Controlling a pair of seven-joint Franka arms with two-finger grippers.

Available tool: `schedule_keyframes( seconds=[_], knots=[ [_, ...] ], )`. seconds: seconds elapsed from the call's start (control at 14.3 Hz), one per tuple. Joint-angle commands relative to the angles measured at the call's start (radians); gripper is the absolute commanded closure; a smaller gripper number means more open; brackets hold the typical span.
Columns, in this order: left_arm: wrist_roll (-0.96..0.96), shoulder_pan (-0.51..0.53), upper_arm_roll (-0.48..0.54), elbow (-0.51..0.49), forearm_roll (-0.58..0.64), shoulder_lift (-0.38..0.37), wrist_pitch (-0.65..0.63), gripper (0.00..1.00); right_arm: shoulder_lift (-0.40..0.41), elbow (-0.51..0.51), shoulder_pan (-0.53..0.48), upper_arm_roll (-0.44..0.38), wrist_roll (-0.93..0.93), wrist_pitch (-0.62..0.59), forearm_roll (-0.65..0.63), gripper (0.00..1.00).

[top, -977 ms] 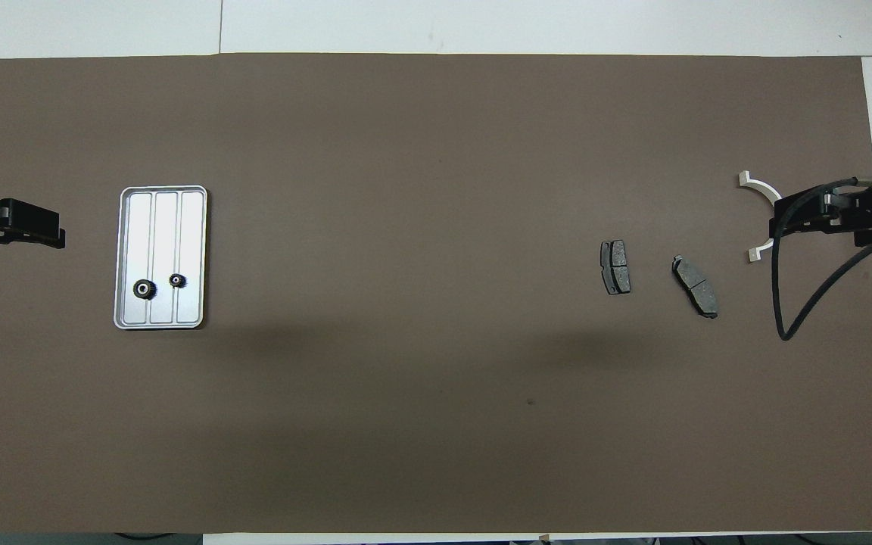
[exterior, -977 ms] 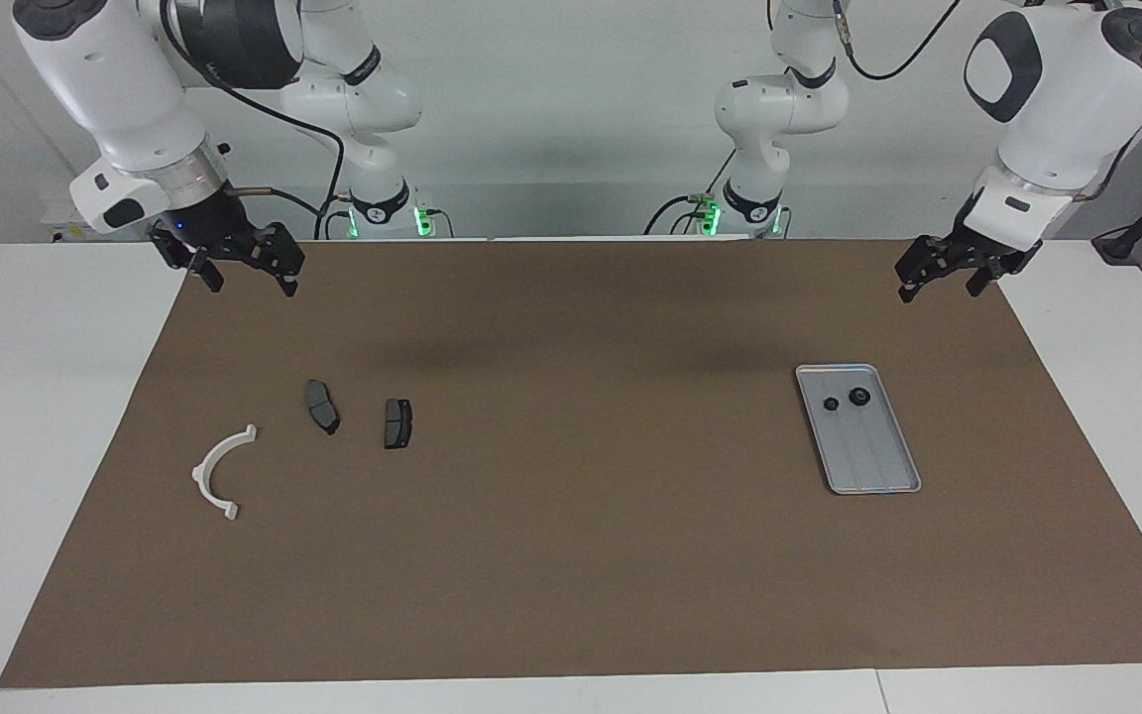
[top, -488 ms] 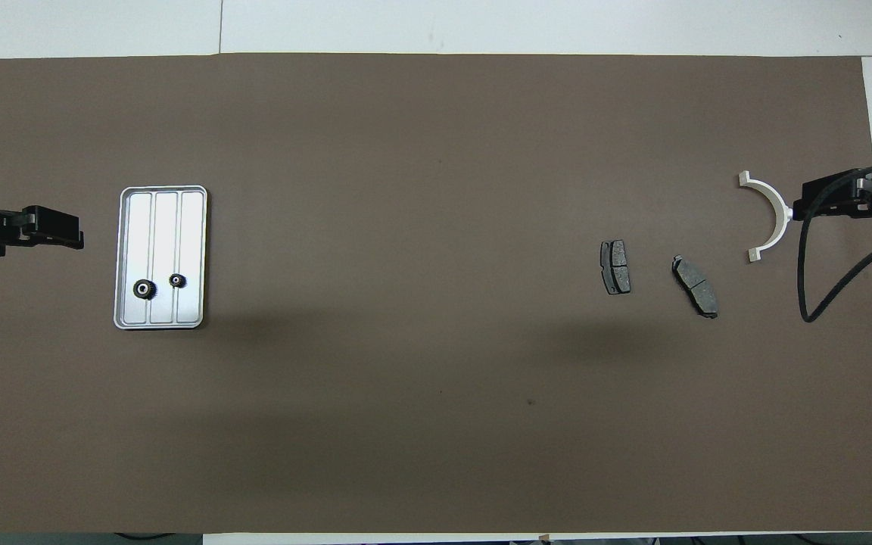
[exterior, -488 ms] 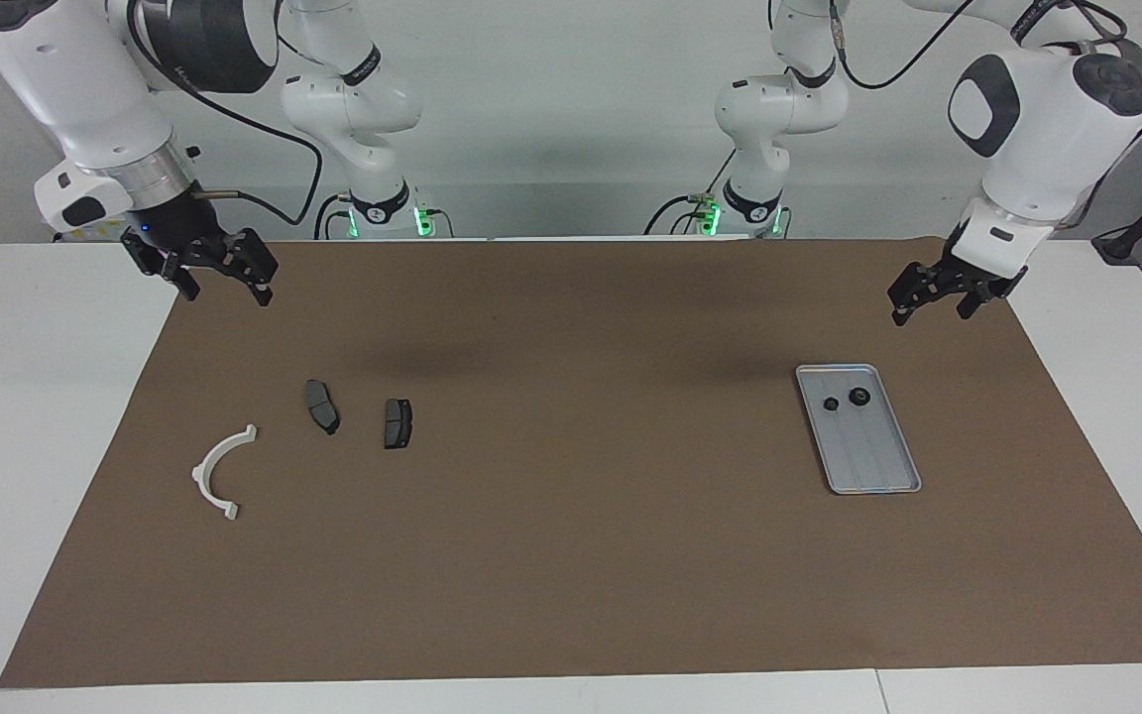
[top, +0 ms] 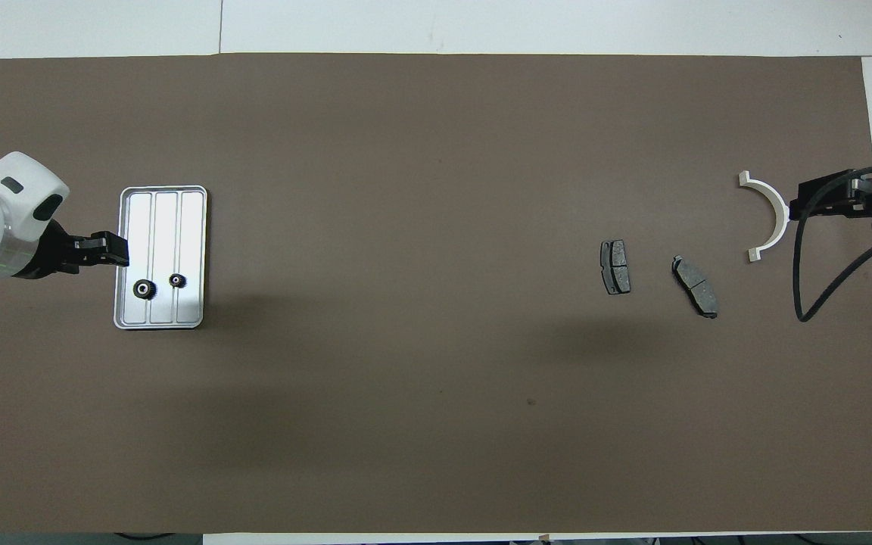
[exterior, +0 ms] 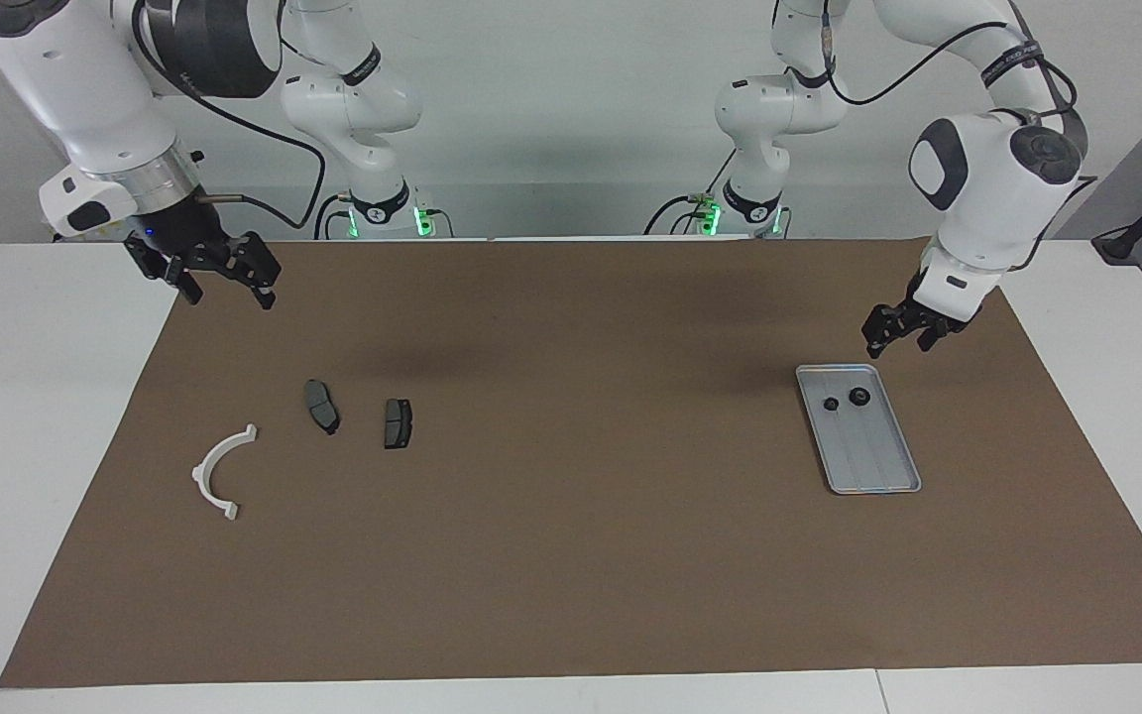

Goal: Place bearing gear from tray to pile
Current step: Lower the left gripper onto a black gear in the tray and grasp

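The silver tray [exterior: 876,458] [top: 164,219] lies toward the left arm's end of the table. In its end nearer the robots lie two small black gears, a bigger one [exterior: 858,398] [top: 144,288] and a smaller one [exterior: 830,404] [top: 176,281]. My left gripper [exterior: 896,337] [top: 113,256] hangs open and empty over the tray's rim, close to the bigger gear. The pile lies toward the right arm's end: a white half-ring bracket [exterior: 202,474] [top: 773,195] and two dark brake pads [exterior: 322,406] [top: 695,286], [exterior: 397,423] [top: 615,267]. My right gripper [exterior: 226,285] [top: 805,203] waits open, raised over the mat's edge there.
A brown mat [exterior: 571,555] [top: 421,151] covers most of the white table. The right arm's black cable [top: 807,288] hangs in a loop over the mat beside the bracket.
My left gripper has come down and moved in from the mat's edge to the tray's rim, its jaws a little narrower. The right gripper drew back slightly earlier and now holds still.
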Motion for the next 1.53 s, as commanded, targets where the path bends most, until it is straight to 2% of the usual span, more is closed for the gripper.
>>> schedule_keyframes(
  seconds=[0.0, 0.49, 0.91, 1.47],
  knots=[
    [-0.037, -0.013, 0.003, -0.06, 0.005, 0.012, 0.094, 0.41, -0.015, -0.027, -0.012, 0.001, -0.036, 0.023, 0.013, 0.0],
    [-0.142, -0.04, 0.003, -0.088, 0.005, 0.144, 0.218, 0.44, -0.024, -0.063, -0.012, 0.0, -0.051, 0.054, 0.012, 0.0],
    [-0.144, -0.04, 0.003, -0.136, 0.003, 0.145, 0.236, 0.49, -0.021, -0.065, -0.012, 0.0, -0.055, 0.06, 0.008, 0.0],
    [-0.149, -0.042, 0.001, -0.146, 0.003, 0.164, 0.268, 0.5, -0.012, -0.067, -0.012, 0.0, -0.055, 0.063, 0.007, 0.0]
  ],
)
